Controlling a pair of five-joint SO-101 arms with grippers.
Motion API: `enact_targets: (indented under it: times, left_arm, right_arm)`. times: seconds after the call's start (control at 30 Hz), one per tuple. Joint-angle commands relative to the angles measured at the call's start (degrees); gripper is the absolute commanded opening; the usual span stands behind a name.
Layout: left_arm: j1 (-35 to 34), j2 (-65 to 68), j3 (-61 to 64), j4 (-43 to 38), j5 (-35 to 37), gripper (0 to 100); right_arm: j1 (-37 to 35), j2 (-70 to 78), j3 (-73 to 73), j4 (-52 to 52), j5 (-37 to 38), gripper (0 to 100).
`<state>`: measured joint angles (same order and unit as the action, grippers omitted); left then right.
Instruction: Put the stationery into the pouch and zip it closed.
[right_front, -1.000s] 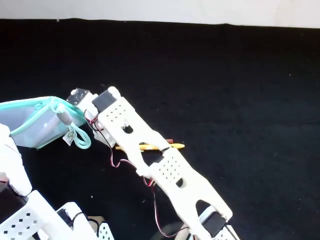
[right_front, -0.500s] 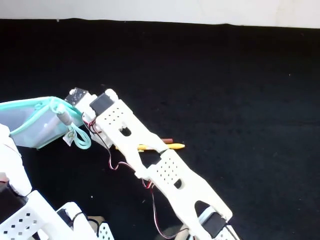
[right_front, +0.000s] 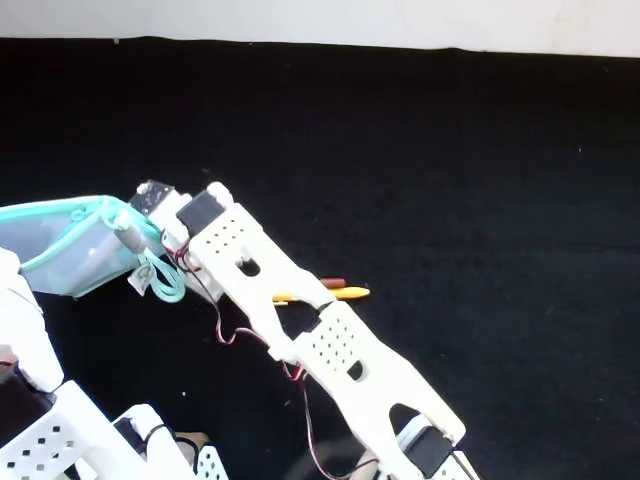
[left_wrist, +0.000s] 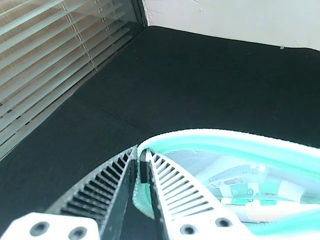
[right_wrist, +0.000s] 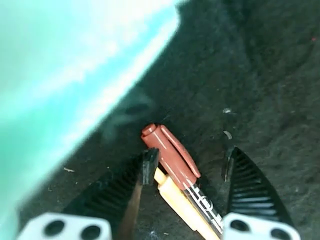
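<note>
Loading step: left end effector clamps rim of translucent teal zip pouch; right end effector, jaws wide, should next grip brown-capped pen.

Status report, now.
Left gripper shut on pouch rim. Right gripper open, brown pen and yellow pen between its fingers, outside the pouch. Strap dangles off pouch end.
</note>
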<state>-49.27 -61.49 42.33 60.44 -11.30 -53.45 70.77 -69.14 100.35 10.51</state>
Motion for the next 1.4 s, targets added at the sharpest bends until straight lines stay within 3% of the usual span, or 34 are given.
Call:
enact_targets:
  times: [0.0,0.27,0.33,0.43,0.53,0.9,1.17,1.37]
  left_arm:
    - [-0.3,1.2,1.5,-0.1,0.0,1]
    - [-0.3,1.1,1.6,0.0,0.0,1]
    - [-0.3,1.1,1.6,0.0,0.0,1]
    - [-0.3,1.1,1.7,0.0,0.0,1]
    - [-0.3,1.1,1.7,0.0,0.0,1]
    - [-0.3,1.1,1.7,0.0,0.0,1]
    - [-0.3,1.1,1.8,0.0,0.0,1]
    - [1.2,1.1,1.8,0.0,0.0,1]
  right_arm:
    - [-1.1,1.2,3.4,0.8,-1.3,22.8]
    - [-1.1,0.7,3.5,0.7,-1.6,22.4]
    - [-1.1,1.5,3.0,0.7,-1.6,17.0]
    - [-0.8,1.7,2.9,0.7,-1.9,0.0]
    - [0.0,1.7,1.5,0.5,-4.3,0.2]
    - [10.1,1.5,-32.1,0.8,-10.5,0.8]
    - [13.0,-21.5,-32.0,-2.4,-11.8,0.8]
    - [8.6,-40.9,-31.9,-20.2,-17.1,0.8]
